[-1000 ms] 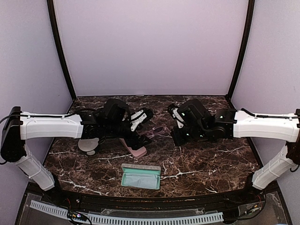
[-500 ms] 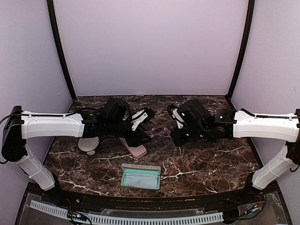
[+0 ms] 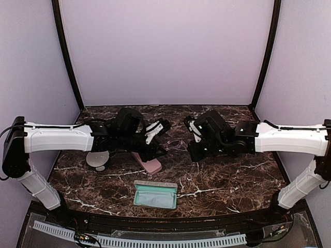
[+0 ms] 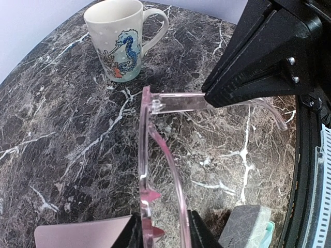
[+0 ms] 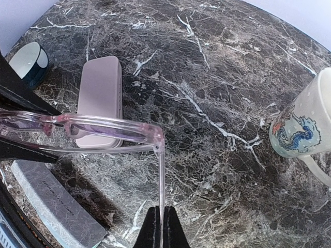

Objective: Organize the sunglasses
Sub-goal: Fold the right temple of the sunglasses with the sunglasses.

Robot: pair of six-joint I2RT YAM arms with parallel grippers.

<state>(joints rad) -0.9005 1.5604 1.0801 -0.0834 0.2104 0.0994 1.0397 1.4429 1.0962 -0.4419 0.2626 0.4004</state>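
Dark marble table (image 3: pixel 232 181) lies under the pink glasses (image 4: pixel 145 155), held up in the air: the left gripper (image 4: pixel 163 232) squeezes the thick front and the right gripper (image 5: pixel 159 225) pinches one thin ear arm shut. They look light, hard, slippery and easy to snap, so the thick front is the safest hold. The dark pair is nowhere to be seen.

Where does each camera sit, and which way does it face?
Top external: above and behind the bases, facing down on the table; left arm and right arm show.
Left wrist: looks past the left claw, gripping the pink sunglasses front, toward the mug.
Right wrist: looks past the right claw, pinching a temple, toward the pink case.
Shared by both wrists: sunglasses, mug.
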